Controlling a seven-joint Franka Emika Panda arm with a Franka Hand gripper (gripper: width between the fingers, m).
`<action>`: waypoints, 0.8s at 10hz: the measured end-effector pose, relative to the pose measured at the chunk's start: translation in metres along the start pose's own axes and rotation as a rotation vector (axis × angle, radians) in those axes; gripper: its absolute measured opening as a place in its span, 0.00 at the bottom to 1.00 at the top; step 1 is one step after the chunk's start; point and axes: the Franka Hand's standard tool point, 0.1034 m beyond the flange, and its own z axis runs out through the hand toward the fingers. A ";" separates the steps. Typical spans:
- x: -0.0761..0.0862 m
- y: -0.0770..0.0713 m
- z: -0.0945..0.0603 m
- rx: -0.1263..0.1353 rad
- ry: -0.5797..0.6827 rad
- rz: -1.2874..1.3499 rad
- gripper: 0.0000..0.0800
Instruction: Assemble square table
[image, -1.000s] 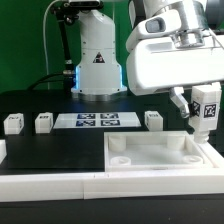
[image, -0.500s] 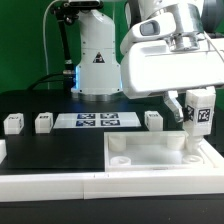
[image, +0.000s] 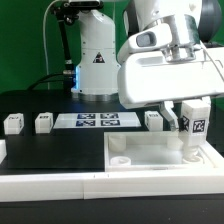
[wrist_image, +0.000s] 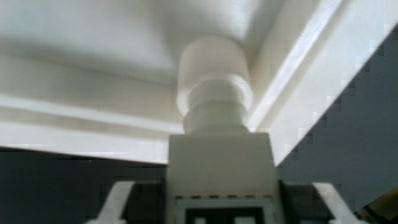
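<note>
Black worktop (image: 40, 150): carries every part. The loose pieces lie toward the back and the build sits at the front, which looks meant to keep the arm's path clear.
White robot arm (image: 165, 65): bends down over the exterior view's right side, its bulky wrist directly above one corner of the build.
White plastic square slab with raised rim (image: 150, 158): lies flat on the worktop, underside up, so the corner sockets face the arm. In the wrist view a rim corner (wrist_image: 294, 70) runs just beside the held part.
Marker board (image: 97, 121): flat on the worktop behind the slab, between the loose legs.
Pincer (image: 188, 115): partly closed, clamped on the sides of one leg near its top. This leaves the leg's lower end free to enter a socket.
Short white blocky tagged leg (image: 196, 127): held upright, tag facing the exterior camera, at the slab's corner on the exterior view's right. The wrist view shows its rounded end (wrist_image: 217, 95) pointing down into that corner. Whether it is seated or threaded I cannot tell.
Three loose white legs: two at the exterior view's left (image: 12, 123) (image: 43, 122) and one behind the slab (image: 153, 119), lying on their sides and apart from one another.
Step, as I judge it: fitting the first leg.
</note>
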 end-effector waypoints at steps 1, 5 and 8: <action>0.000 -0.001 0.001 0.000 0.003 -0.001 0.36; -0.004 0.000 0.009 -0.006 0.021 0.002 0.36; -0.007 0.000 0.012 -0.012 0.040 0.002 0.36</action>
